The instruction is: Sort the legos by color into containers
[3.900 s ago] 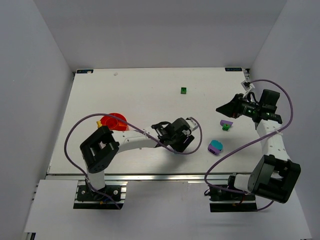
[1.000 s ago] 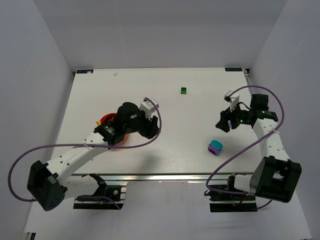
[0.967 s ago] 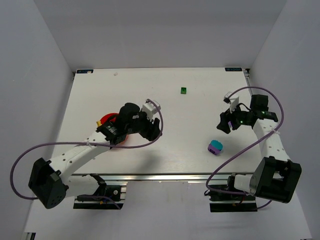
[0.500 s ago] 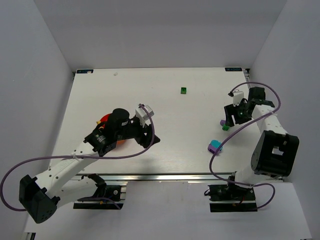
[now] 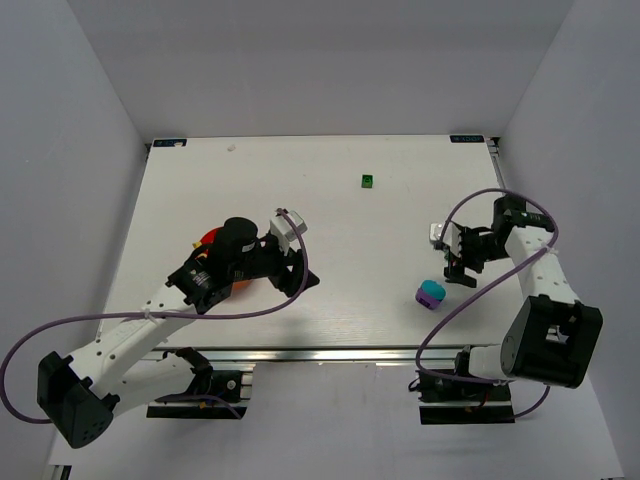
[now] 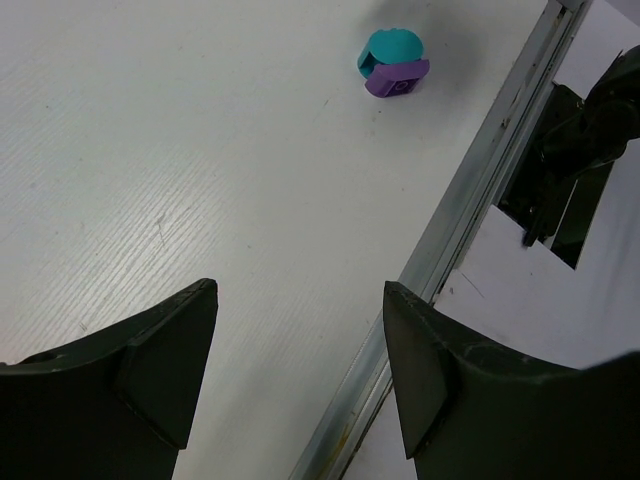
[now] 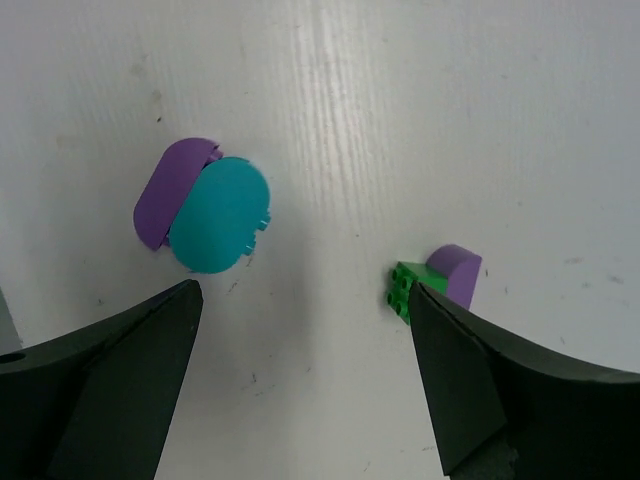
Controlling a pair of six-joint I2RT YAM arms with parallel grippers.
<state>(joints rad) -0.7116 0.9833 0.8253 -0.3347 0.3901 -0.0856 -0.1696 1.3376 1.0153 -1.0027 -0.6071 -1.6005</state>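
While the left gripper (image 6: 300, 290) and right gripper (image 7: 305, 290) both gape wide, holding nothing, five plastic bricks show: two green, two purple, one teal. Below the right one, a touching teal-and-purple pair (image 7: 210, 210) lies just beyond one fingertip, a green-and-purple pair (image 7: 435, 280) beside the other. One green brick (image 5: 368, 181) sits far out on bare white table (image 5: 250, 180); the teal pair lies near the near edge.
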